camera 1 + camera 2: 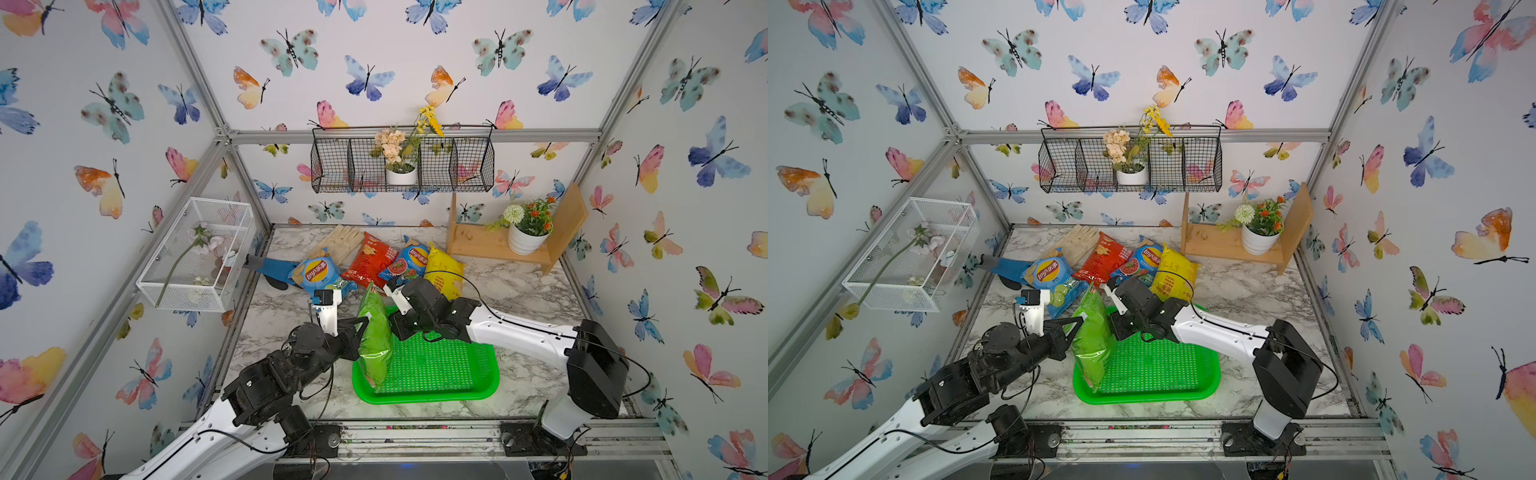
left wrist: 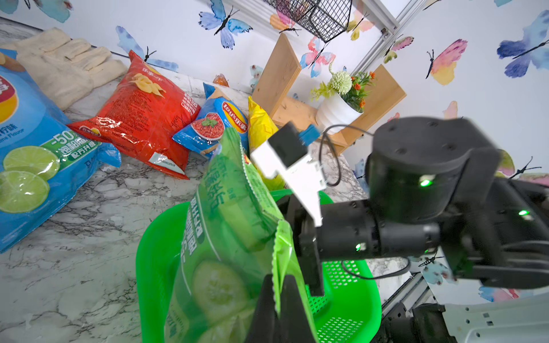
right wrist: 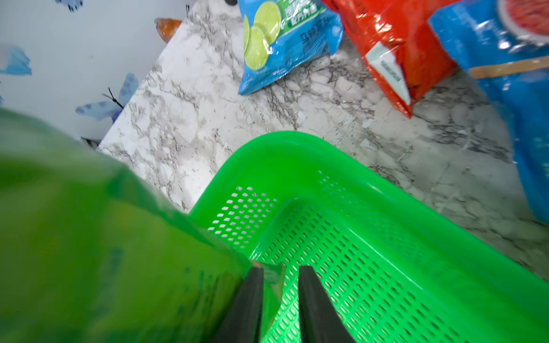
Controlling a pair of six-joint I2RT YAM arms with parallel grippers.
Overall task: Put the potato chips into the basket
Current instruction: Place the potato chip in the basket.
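The green potato chips bag [image 1: 374, 336] [image 1: 1094, 340] stands on edge over the left end of the bright green basket [image 1: 436, 395] [image 1: 1142, 397]. My left gripper [image 2: 277, 285] [image 1: 365, 322] is shut on the bag's serrated seam [image 2: 280, 252]. On the bag's other side my right gripper [image 3: 280, 270] stands open. The bag's corner [image 3: 271, 282] lies between its fingers, against one of them. Behind the basket lie a blue lime bag [image 1: 318, 274], a red bag [image 1: 370, 259], a second blue bag [image 1: 405, 264] and a yellow bag [image 1: 442, 270].
A beige glove [image 1: 340, 243] and a blue glove [image 1: 272, 268] lie at the back left. A wooden shelf [image 1: 478, 245] with a flower pot [image 1: 525, 241] stands back right. A white mesh box [image 1: 199, 253] and a black wire basket [image 1: 399, 166] hang on the walls.
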